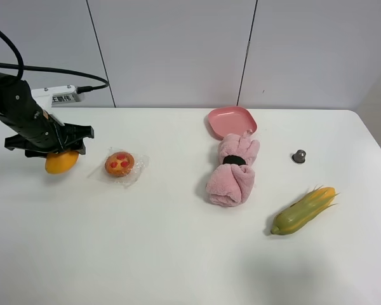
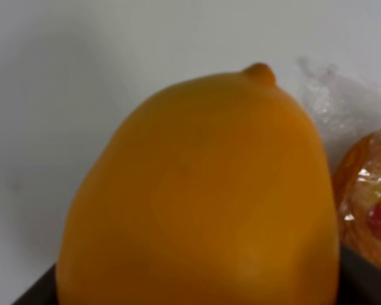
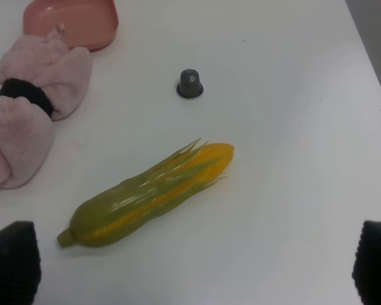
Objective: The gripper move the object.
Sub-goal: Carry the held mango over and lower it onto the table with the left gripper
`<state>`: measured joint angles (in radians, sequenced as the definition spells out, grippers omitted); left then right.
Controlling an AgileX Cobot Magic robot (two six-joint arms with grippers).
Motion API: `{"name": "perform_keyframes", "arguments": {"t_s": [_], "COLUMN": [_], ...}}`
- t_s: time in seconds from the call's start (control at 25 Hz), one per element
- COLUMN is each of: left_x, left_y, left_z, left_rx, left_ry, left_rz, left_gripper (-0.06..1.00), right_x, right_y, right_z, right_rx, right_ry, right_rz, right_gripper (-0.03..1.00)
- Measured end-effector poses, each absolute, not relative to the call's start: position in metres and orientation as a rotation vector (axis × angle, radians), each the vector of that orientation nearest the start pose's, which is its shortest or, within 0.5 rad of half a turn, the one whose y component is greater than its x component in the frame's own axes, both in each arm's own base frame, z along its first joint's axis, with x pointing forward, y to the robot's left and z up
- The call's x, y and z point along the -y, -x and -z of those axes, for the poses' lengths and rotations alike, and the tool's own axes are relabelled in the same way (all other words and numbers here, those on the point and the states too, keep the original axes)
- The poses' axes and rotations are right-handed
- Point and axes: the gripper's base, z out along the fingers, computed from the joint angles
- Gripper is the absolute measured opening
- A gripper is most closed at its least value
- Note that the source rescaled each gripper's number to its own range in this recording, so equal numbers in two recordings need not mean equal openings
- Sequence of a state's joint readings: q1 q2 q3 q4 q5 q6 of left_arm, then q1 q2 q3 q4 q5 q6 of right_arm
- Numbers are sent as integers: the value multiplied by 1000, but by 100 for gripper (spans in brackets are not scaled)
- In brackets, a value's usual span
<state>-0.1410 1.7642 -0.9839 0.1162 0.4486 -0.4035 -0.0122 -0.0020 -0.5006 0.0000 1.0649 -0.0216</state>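
The orange-yellow mango [image 1: 61,162] is at the far left of the white table [image 1: 178,254], right under my left gripper [image 1: 54,150]. The gripper's black jaws sit around the mango's top, and it looks gripped at or just above the table. In the left wrist view the mango [image 2: 203,190] fills the picture, with dark finger parts [image 2: 32,293] at its sides. My right gripper [image 3: 197,270] is open and empty. Its two black fingertips [image 3: 11,264] stand far apart, above the table near the corn cob [image 3: 149,194].
A plastic-wrapped pastry with red spots [image 1: 120,164] lies just right of the mango. A rolled pink towel [image 1: 233,171] and a pink plate [image 1: 232,120] are in the middle. A small grey capsule [image 1: 298,155] and the corn cob [image 1: 303,210] are on the right.
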Motion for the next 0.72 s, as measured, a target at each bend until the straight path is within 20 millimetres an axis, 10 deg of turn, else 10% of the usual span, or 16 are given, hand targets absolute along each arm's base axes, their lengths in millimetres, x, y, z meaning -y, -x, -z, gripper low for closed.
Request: {"name": "perform_keyframes", "arguments": {"t_s": [0.72], "left_x": [30], "left_y": [-345], "left_z": [-115], "left_rx": [-2779], "left_ry": [210], "left_rz": [-1], "left_gripper": [1], "right_x": [0], "right_y": [5], "right_z": [-277], "right_rx": [-2046], "right_ry": [10], "right_rz": [21], "right_gripper": [100]}}
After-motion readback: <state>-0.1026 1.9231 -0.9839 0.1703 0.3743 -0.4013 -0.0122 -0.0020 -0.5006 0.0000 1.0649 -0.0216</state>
